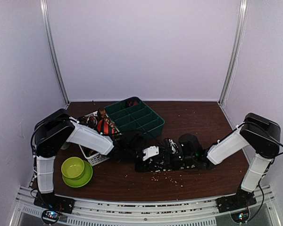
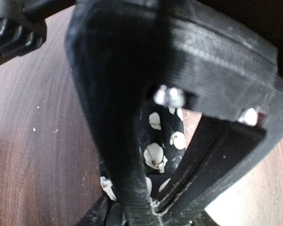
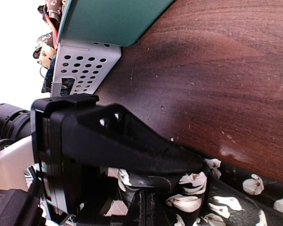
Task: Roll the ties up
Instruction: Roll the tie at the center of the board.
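A black tie (image 1: 162, 165) with cream flower spots lies bunched on the brown table, between my two grippers at the middle front. My left gripper (image 1: 148, 157) reaches in from the left. In the left wrist view its fingers (image 2: 118, 141) are apart, with the flowered tie (image 2: 153, 155) lying between them. My right gripper (image 1: 177, 155) comes in from the right. In the right wrist view it (image 3: 179, 183) is shut on the tie (image 3: 236, 202), whose folds bunch under the upper finger (image 3: 132, 141).
A green compartment tray (image 1: 151, 123) stands behind the grippers. Left of it is a white perforated basket (image 1: 95, 157) holding more ties (image 1: 105, 125). A lime bowl (image 1: 73, 167) on a plate (image 1: 85, 180) sits front left. Light crumbs (image 1: 167, 178) dot the table.
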You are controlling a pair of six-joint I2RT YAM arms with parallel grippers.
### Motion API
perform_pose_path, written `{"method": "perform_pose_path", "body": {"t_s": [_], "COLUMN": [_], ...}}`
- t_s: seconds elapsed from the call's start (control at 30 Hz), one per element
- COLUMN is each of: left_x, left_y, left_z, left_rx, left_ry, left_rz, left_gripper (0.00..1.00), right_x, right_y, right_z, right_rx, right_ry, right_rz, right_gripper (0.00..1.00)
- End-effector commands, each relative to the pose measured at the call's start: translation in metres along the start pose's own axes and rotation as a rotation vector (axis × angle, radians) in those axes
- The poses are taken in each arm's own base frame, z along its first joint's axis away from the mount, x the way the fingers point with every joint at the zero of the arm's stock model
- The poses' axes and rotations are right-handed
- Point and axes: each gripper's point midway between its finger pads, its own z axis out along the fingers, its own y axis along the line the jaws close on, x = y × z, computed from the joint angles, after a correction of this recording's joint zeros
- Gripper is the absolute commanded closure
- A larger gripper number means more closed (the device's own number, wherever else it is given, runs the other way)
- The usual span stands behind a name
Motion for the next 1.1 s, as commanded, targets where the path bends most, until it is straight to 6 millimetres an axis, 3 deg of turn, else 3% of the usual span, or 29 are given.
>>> {"method": "perform_pose_path", "body": {"t_s": [0.0,0.13,0.27,0.47,0.7,0.9,1.07], "left_x": [0.045,0.019,-0.001,-0.009,-0.02,-0.031,-0.019], "left_y": [-0.016,-0.004,-0.004,-0.005,0.005,-0.003,-0.01], "left_z": [0.002,-0.018,-0.033,-0.04,-0.033,-0.023,-0.008], "left_rx": [-0.001,-0.082,-0.119,-0.16,-0.213,-0.192,-0.159], "left_ry": [0.124,-0.012,-0.136,-0.253,-0.339,-0.379,-0.306], "left_rz": [-0.064,-0.039,0.002,0.026,0.043,0.114,0.174], "left_gripper": [0.44,0.33,0.3,0.29,0.29,0.29,0.36], "right_x": [0.043,0.045,0.043,0.038,0.034,0.032,0.03], "right_y": [-0.06,-0.065,-0.067,-0.064,-0.064,-0.064,-0.061], "right_z": [-0.002,-0.007,-0.009,-0.014,-0.014,-0.015,-0.015], "right_rx": [0.186,0.189,0.174,0.126,0.087,0.083,0.085], "right_ry": [0.112,0.104,0.087,0.059,0.054,0.057,0.061], "right_rz": [0.069,0.079,0.098,0.141,0.18,0.19,0.181], "right_gripper": [1.0,1.0,1.0,1.0,1.0,1.0,1.0]}}
